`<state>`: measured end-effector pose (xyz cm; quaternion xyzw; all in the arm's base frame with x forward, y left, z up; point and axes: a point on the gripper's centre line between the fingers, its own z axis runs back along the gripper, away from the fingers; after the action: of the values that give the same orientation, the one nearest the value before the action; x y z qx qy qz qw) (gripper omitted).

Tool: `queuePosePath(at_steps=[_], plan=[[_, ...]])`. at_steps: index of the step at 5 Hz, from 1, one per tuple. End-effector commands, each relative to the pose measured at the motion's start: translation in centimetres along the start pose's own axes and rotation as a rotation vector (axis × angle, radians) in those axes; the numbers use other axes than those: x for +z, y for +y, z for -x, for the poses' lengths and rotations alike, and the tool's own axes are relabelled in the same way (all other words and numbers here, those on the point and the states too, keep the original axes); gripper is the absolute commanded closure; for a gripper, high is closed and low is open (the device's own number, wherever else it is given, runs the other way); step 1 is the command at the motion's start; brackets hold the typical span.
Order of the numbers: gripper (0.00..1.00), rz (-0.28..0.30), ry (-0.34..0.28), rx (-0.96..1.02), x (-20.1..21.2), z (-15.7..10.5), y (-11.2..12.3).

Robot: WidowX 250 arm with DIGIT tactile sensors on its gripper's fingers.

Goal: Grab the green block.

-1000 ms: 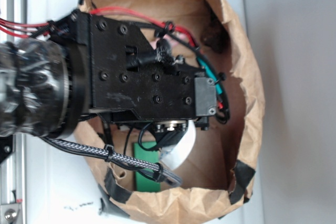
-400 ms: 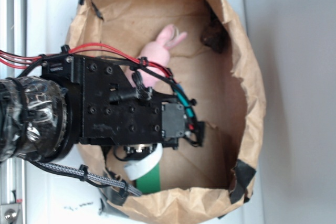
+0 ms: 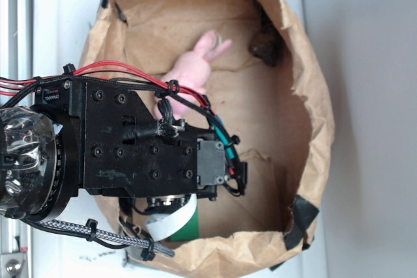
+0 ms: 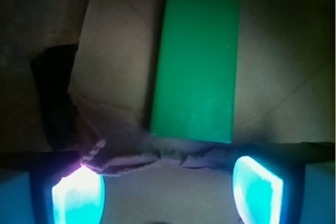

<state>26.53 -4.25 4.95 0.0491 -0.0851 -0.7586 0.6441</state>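
A flat, elongated bright green rectangular block point(image 4: 195, 59) is seen lying on the brown paper floor of a crumpled brown paper bag point(image 3: 311, 96), which is laid open on a white table point(image 3: 58, 4). In the wrist view the block is set lengthwise, its near short edge lying just beyond the ragged paper rim, and it is placed between the lines of the two fingers rather than inside them. The claw point(image 4: 168, 192) is held apart, with one glowing cyan fingertip point(image 4: 79, 195) shown at the lower left and the other at the lower right, and nothing is clasped between them. The block is not touched by either finger. In the exterior view only a small green patch of the block point(image 3: 186, 224) is seen, near the lower rim of the bag, the rest being covered by the black robot arm housing point(image 3: 130, 141) with its red and black wires and a white strip beneath it. A pink plush bunny point(image 3: 192, 69) is seen further up inside the bag, well apart from the block, its ears turned toward a dark brown lump point(image 3: 264, 43) that is lodged by the bag's upper right wall. Black tape point(image 3: 301, 216) is stuck on the bag's lower right corner.
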Motion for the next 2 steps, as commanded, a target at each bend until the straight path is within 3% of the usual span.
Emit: queuePosePath(at_steps=[1, 2], plan=[[0.0, -0.073, -0.075, 0.008, 0.02, -3.48, 1.23], [0.0, -0.025, -0.089, 0.0, -0.28, -4.46, 1.18]])
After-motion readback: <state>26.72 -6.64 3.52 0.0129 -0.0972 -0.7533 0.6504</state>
